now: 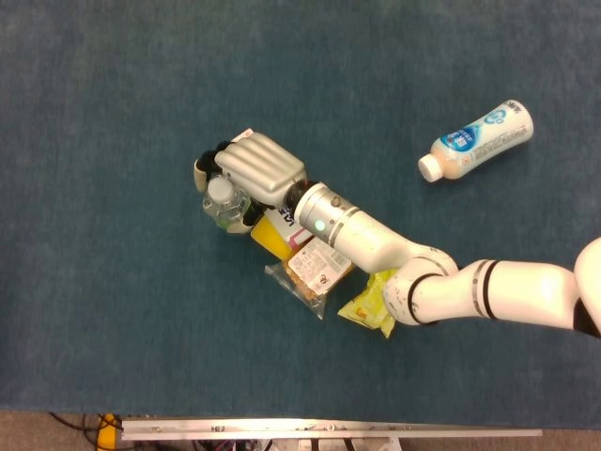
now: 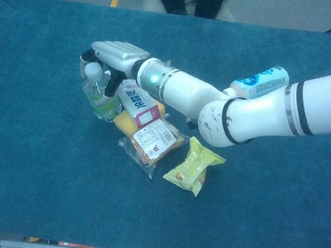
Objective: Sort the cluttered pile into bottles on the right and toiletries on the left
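Note:
A small clear bottle (image 1: pixel 225 205) (image 2: pixel 100 96) with a white cap stands upright at the left end of the pile. My right hand (image 1: pixel 254 167) (image 2: pixel 116 56) reaches over it from the right. Its fingers curl round the far left side of the bottle's neck, its thumb sits on the near side, and it grips the top. A white tube with a pink label (image 2: pixel 137 104) lies on a yellow pack (image 1: pixel 270 240), right beside the bottle. A white bottle with a blue label (image 1: pixel 477 139) (image 2: pixel 259 80) lies alone at the far right. My left hand does not show.
A clear packet with a white label (image 1: pixel 317 266) (image 2: pixel 153 140) and a yellow pouch (image 1: pixel 376 301) (image 2: pixel 195 165) lie in front of the forearm. The blue table cloth (image 1: pixel 113 310) spreads to the left. A metal rail (image 1: pixel 329 432) marks the near edge.

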Tool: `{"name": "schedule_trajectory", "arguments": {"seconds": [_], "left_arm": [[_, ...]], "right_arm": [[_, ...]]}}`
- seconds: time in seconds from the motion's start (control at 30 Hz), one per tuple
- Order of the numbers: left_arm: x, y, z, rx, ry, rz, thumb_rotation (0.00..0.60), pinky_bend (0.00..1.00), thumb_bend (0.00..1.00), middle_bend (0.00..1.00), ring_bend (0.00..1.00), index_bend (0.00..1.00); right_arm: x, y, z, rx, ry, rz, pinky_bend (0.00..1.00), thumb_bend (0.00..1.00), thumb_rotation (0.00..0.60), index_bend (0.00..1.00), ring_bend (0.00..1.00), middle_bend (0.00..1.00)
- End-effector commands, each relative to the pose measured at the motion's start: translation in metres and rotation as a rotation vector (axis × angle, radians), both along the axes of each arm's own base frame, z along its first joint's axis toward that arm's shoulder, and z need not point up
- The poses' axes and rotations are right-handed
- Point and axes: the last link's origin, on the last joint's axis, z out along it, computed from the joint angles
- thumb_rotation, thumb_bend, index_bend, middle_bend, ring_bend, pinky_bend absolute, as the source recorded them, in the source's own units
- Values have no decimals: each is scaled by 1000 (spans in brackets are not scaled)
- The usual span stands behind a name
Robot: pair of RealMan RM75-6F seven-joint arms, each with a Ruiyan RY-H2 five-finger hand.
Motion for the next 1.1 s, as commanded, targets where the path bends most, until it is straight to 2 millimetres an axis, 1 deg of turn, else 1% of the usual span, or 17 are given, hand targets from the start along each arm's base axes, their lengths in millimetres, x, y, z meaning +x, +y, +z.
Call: {"name": "schedule_trajectory", "arguments": {"seconds": [0.03, 0.33, 0.37, 0.43, 0.57, 0.67, 0.93, 1.1], "left_arm": [[0, 0, 0, 2, 0, 2, 600, 193, 368, 219, 189, 168], [0, 0, 0, 0, 1, 3, 600, 193, 368, 223, 189, 170], [0, 0, 0, 0, 2, 4, 600, 193, 368, 223, 189, 170], [-1, 0, 0, -2, 3, 6, 600, 193, 369, 224, 189, 171], [-1, -1, 1, -2, 4, 9, 600, 193, 369, 225, 189, 173], [-2, 0, 1, -1, 4, 10, 600, 193, 369, 226, 189, 174], [-3, 0, 1, -2, 6, 17, 600, 193, 368, 228, 189, 175], [-3, 0, 1, 0, 6, 16, 600, 193, 368, 228, 189, 175]], "right_arm": [[0, -1, 2, -2, -10, -4, 587, 0, 600, 431, 347, 411], [-2, 1, -1, 7, -23, -8, 649, 0, 600, 455, 428, 437], [-2, 1, -1, 6, -23, -8, 653, 13, 600, 463, 438, 444], [-2, 0, -2, -1, -24, -8, 663, 76, 600, 479, 460, 461], [-2, 0, -5, -16, -23, -5, 683, 242, 600, 539, 504, 513], [-2, 0, -6, -21, -30, -7, 695, 284, 600, 563, 523, 529], [-2, -3, -1, -28, -53, -16, 709, 295, 600, 570, 542, 533], [-2, -7, 8, -38, -75, -23, 713, 296, 600, 570, 547, 533]]}}
